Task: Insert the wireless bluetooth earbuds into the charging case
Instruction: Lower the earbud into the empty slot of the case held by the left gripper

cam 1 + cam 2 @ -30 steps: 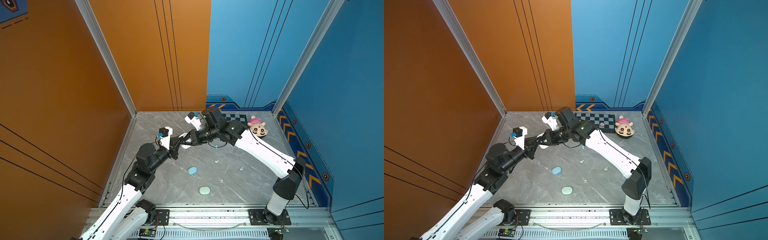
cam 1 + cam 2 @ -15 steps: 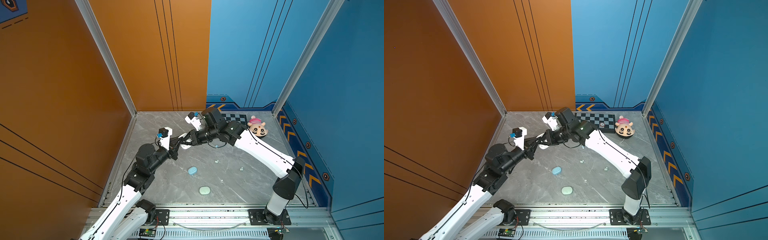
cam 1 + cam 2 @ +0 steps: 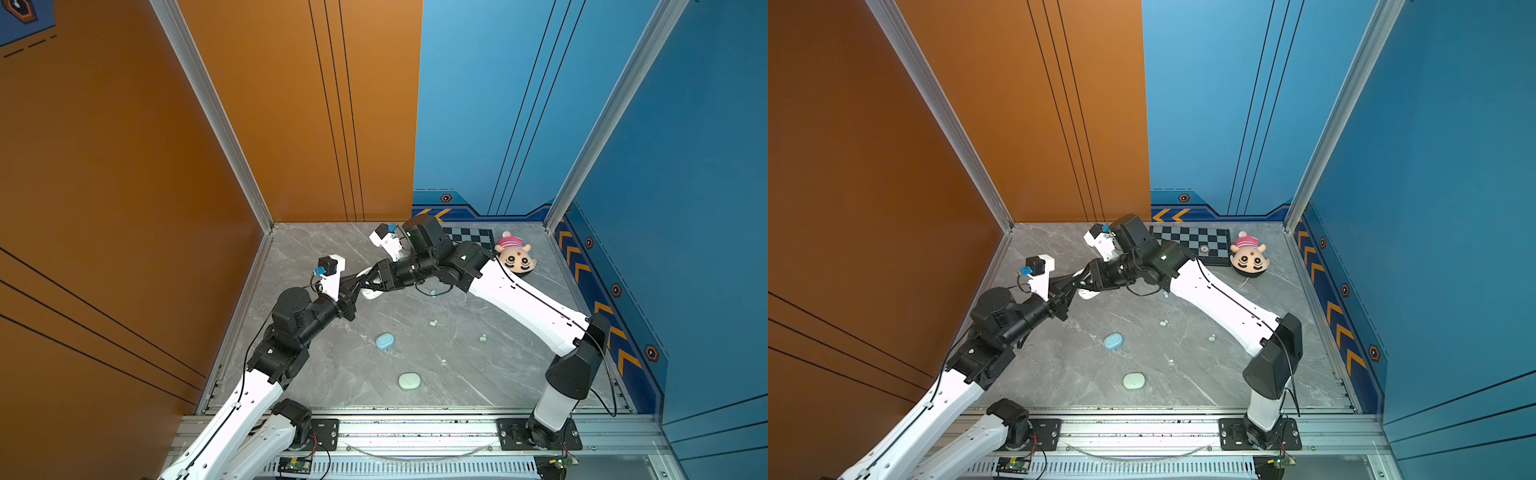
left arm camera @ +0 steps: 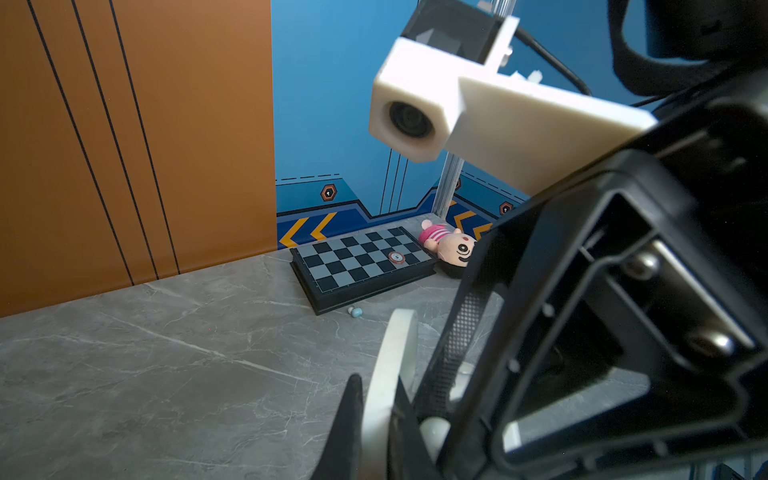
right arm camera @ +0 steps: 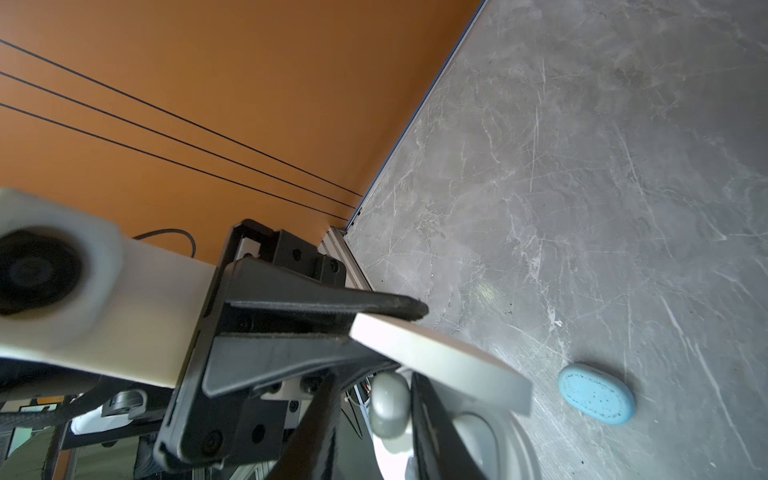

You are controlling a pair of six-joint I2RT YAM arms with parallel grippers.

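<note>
**White bud at the case mouth, right pincer eased apart**

Both top views match the frames from a second ago. The arms sit in the same nose-to-nose pose, and nothing on the table (image 3: 457, 382) has shifted.

Count them up.
- **Cases:** three. The white charging case (image 5: 498, 444) is at the pincers. The blue case (image 3: 385, 341) and the mint case (image 3: 409, 380) lie back toward the robot's rail from them.
- **Earbuds:** four that I can make out.
  - The white earbud (image 5: 390, 409) is at the right pincer (image 5: 374, 384).
  - The pale blue earbud (image 3: 433, 292) is just behind that pincer, under its wrist.
  - The pale mint earbud (image 3: 433, 323) and a second pale earbud (image 3: 482, 338) lie further back beside the right arm.
- **Other things:** one plush toy (image 3: 515, 257) and one chessboard (image 3: 1192, 243), both behind the right wrist.

The left pincer (image 4: 377, 388) is clamped tight on the case's raised lid (image 5: 440, 357). The right pincer stands slightly open with the white earbud between its fingers, over the case's base. The bud sits hard against one finger, with a sliver of gap at the other. Whether it is seated, I can't tell.
</note>
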